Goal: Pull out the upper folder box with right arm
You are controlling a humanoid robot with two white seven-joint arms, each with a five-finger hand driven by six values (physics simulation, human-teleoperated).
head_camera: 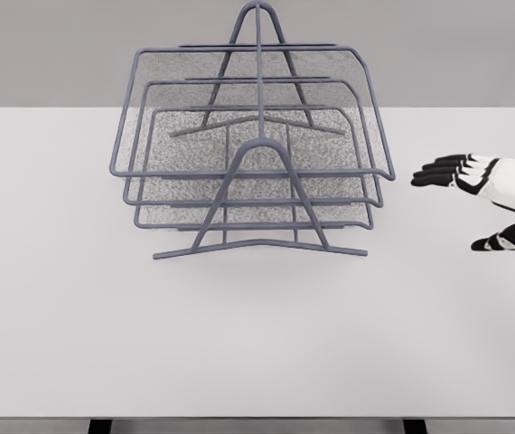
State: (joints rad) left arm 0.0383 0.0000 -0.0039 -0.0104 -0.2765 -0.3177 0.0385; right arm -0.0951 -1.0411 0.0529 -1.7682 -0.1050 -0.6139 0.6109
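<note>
A grey wire rack [257, 194] stands at the middle of the white worktop [257, 344], holding three stacked mesh-bottomed trays. The upper folder box [248, 113] is the top and widest tray, with a rounded wire rim. The right hand [461, 174] hovers to the rack's right, fingers extended, holding nothing, apart from the tray.

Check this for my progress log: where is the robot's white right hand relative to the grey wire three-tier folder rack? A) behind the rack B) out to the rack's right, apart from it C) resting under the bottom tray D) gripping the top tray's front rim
B: the right hand hovers over the white table, fingers spread, with a clear gap to the grey wire rack.
</note>
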